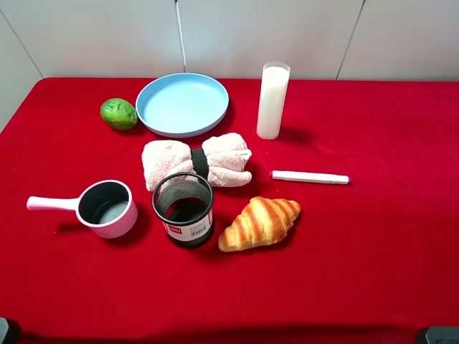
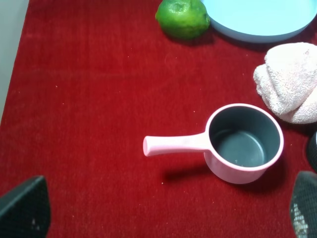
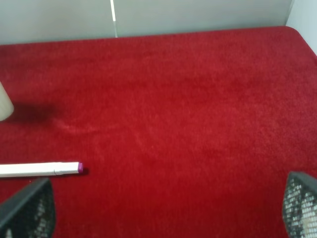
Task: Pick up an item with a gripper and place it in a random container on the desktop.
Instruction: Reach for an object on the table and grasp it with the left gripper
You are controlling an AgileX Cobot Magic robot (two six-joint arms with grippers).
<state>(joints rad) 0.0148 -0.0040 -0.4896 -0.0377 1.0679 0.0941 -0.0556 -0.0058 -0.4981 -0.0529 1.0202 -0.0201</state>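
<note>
Lime sits on the red table, far left, just left of the light blue plate. Fruit & rim are v. close; can't tell if they touch.

Left jaws: spread wide, nothing btw them. Their dark fingertips show only at the corners of the left wrist view, over the cloth near the pink pot and well apart from the lime.

Right jaws: also spread apart, gripping nothing. Their mesh-textured fingertips are over bare cloth on the right side, near the purple-tipped end of the white marker.

Mid table: rolled pink towel w/ black band, just on the near side of the plate. Nearer still is the black mesh cup, upright. The pot is to its left w/ handle pointing left, and the croissant is to its right. A tall white glass stands right of the plate.
</note>
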